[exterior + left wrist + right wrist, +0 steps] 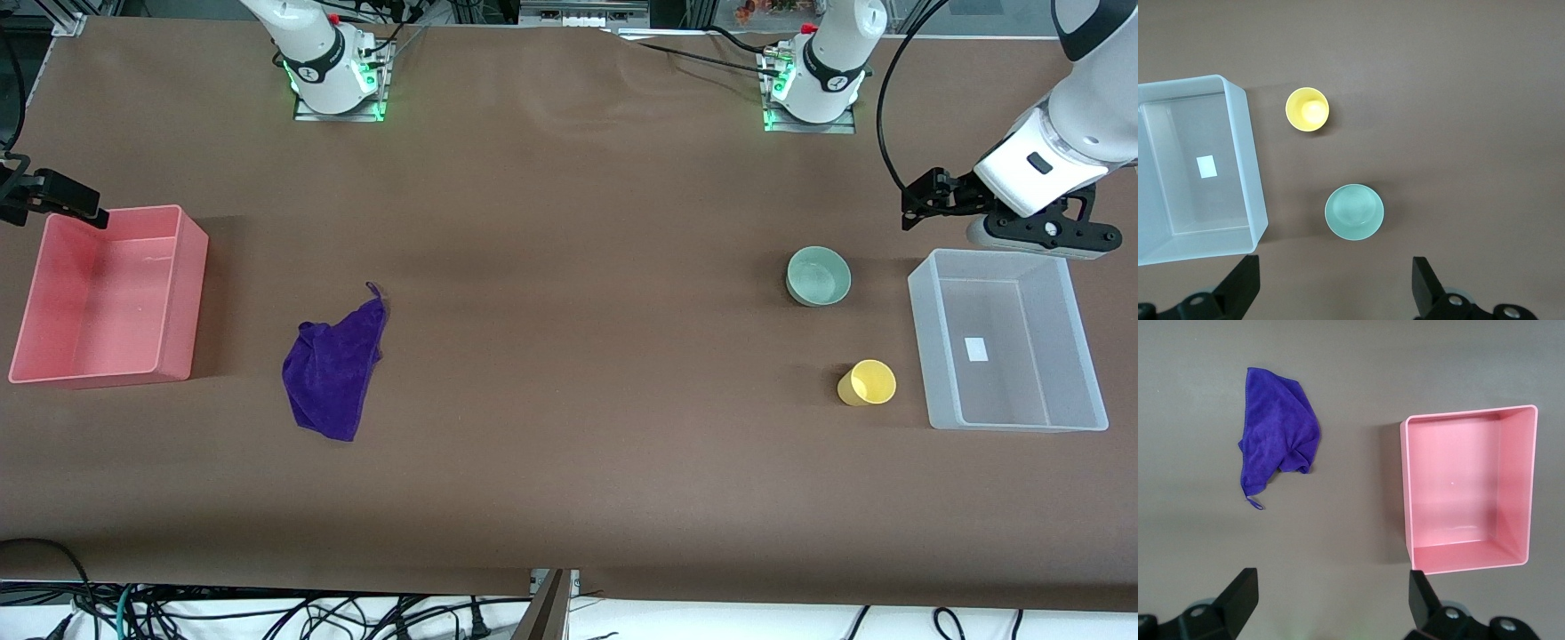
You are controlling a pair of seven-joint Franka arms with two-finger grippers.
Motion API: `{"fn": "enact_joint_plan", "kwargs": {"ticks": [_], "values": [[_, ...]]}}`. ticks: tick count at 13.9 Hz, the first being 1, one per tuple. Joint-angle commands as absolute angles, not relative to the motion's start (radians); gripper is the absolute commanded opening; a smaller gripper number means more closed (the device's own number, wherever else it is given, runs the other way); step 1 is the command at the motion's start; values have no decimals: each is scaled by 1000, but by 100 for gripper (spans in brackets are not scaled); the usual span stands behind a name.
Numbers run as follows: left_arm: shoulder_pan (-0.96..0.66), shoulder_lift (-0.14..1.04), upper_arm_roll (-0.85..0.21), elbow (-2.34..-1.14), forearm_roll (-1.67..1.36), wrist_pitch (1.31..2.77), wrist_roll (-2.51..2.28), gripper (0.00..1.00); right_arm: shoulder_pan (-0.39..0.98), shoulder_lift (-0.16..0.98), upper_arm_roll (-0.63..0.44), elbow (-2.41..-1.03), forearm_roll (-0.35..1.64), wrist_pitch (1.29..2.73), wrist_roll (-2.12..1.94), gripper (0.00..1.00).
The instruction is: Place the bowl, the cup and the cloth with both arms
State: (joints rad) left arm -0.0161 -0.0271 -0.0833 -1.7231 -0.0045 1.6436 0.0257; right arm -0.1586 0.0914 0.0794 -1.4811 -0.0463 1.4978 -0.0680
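With both sets of fingers spread wide and holding nothing, neither arm has touched a task item. Left gripper (pixel 925 197) hangs over the desk (pixel 569 356) just off the clear bin's (pixel 1008 352) base-side wall; its fingers (pixel 1241 287) frame the bowl in the left wrist view. Right gripper (pixel 53 197) hangs at the pink bin's (pixel 107 298) base-side corner, fingers (pixel 1238 597) likewise apart.

Bowl (pixel 818 276) sits upright on the desk near the clear bin, toward the left arm's end. Cup (pixel 867 383) stands nearer the front camera than the bowl, just beside the clear bin, apart from both. Clear bin holds only a small white label (pixel 976 349).

Cloth (pixel 333 369) lies crumpled on the desk toward the right arm's end, near the pink bin, not touching it.
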Motion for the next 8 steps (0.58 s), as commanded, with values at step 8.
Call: {"fn": "enact_joint_plan", "kwargs": {"ticks": [8], "values": [[-17,69,-83,-1723,-25,1573,23,100,-164,80,92,-1496,-35,1508,-80,100]]}}
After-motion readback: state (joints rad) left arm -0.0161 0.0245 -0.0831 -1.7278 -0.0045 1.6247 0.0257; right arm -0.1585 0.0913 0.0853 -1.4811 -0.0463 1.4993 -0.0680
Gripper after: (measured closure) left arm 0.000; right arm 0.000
